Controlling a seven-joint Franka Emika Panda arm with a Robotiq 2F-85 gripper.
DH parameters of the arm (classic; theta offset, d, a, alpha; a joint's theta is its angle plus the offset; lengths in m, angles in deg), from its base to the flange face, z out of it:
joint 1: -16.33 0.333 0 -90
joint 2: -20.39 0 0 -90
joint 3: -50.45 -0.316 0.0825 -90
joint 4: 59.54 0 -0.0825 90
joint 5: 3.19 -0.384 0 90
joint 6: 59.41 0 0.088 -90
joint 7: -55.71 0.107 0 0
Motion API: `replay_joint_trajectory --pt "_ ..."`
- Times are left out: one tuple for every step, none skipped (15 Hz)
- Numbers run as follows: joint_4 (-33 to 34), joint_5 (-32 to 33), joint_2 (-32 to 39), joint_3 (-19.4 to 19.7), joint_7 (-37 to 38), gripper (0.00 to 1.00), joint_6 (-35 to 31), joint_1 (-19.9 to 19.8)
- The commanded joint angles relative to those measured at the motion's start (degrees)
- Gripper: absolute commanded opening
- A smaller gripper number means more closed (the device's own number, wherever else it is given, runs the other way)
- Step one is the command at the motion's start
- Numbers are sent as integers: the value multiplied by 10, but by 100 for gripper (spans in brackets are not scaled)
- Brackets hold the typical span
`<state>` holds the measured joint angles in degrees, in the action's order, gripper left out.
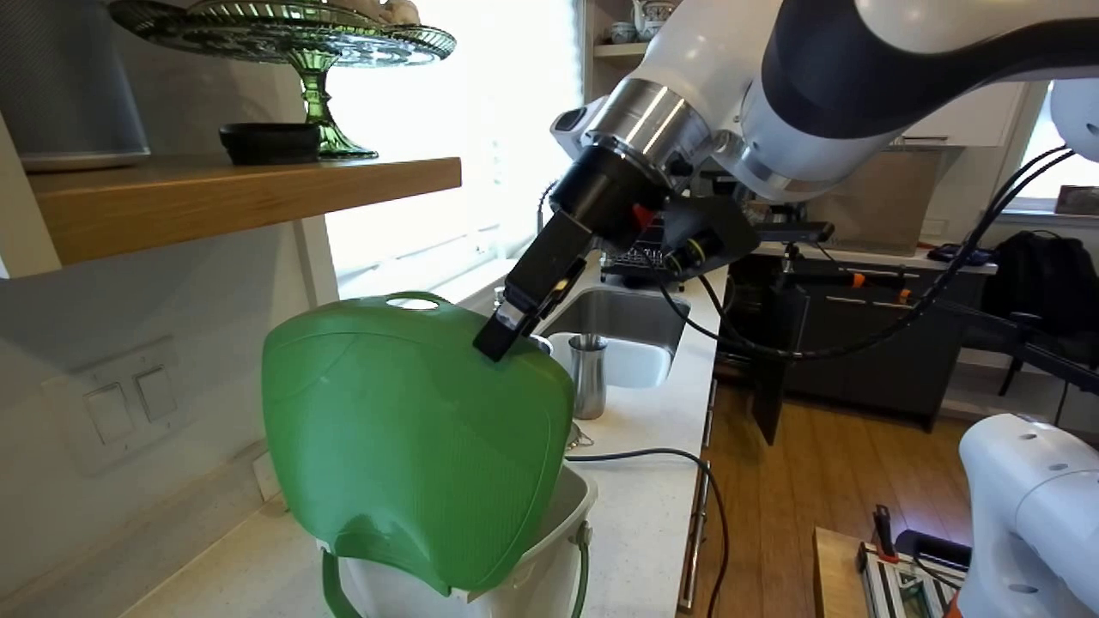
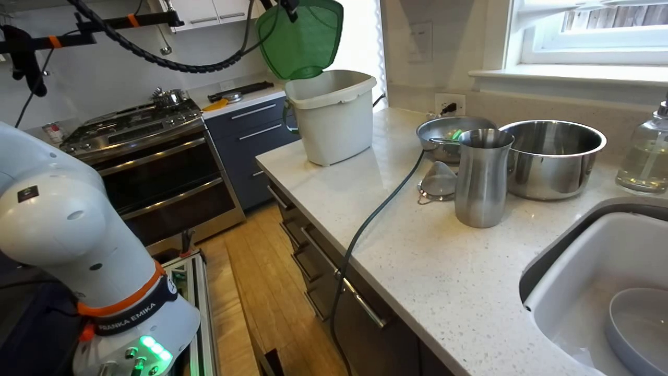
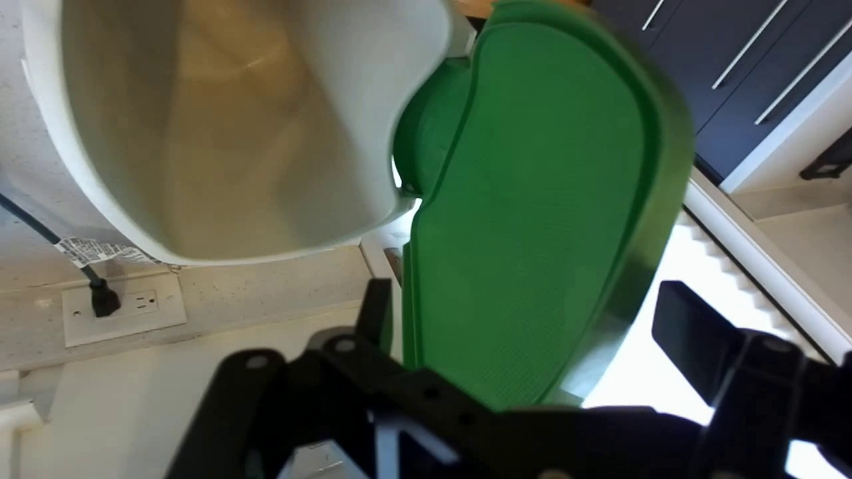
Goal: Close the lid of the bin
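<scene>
Gaping on the worktop, the bin! Pincer spread wide, straddling the raised lid; grey bowl sits in the sink.

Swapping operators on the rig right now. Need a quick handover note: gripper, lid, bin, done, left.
Gripper: open, fingers wide apart, with part of the lid between them in the wrist view. Contact not clear.
Lid: raised, standing up at one side of the bin.
Bin: upright on the counter, mouth uncovered.
Done: gripper is at the lid; closing not done.
Left: swing the lid down over the mouth, likely by pushing its outer face, then check it sits shut.
</scene>
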<state>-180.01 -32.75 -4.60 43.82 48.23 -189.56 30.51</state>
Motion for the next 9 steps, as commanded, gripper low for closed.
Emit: replay_joint_trajectory --pt "-12 36 -3 -5 15 100 -10 -8" --pt "-13 46 -3 -5 17 100 -10 -11" --pt "-13 54 -4 -5 19 100 -8 -12" --pt "-14 67 -6 -6 21 100 -6 -16" --pt "-13 81 -8 -6 25 100 -3 -20" --pt "-14 99 -12 -6 28 100 2 -26" --pt "-14 117 -14 -7 33 100 5 -31" --pt "-16 147 -20 -9 42 100 9 -42" --pt "-17 169 -22 -10 48 100 13 -49"
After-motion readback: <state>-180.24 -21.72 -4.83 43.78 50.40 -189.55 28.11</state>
